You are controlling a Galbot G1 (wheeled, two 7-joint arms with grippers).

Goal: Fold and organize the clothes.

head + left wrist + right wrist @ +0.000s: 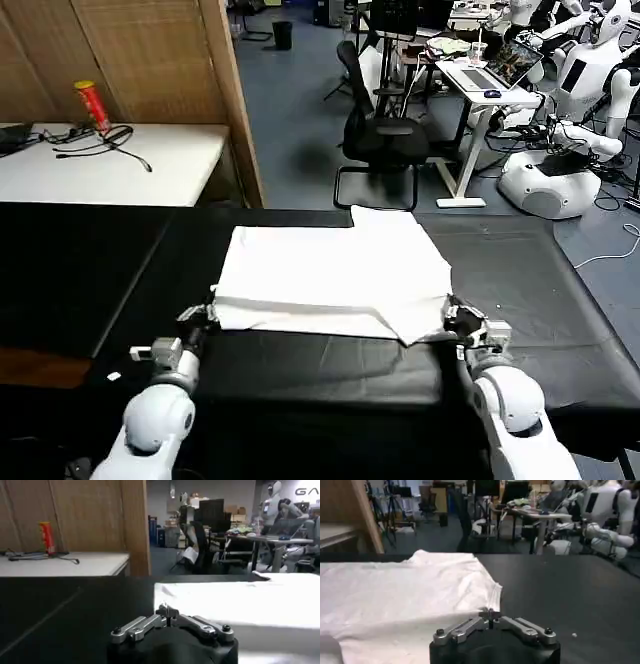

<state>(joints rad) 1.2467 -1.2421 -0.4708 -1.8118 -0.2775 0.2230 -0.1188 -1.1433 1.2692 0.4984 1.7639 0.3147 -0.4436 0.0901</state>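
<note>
A white T-shirt (330,275) lies plain side up in the middle of the black table (90,270), its near edge doubled over into a thicker band. My left gripper (203,315) sits low on the table at the shirt's near left corner, shut, its tips against the cloth (240,602). In the left wrist view that gripper (167,611) has its jaws closed together. My right gripper (455,318) is at the near right corner, also shut; the right wrist view shows it (490,613) pinched at the hem of the shirt (405,595).
Bare black tabletop stretches to both sides of the shirt. Beyond the far edge stand a white table with a red can (92,105) and cables, a wooden partition (235,100), an office chair (385,135), a desk and white robots (550,180).
</note>
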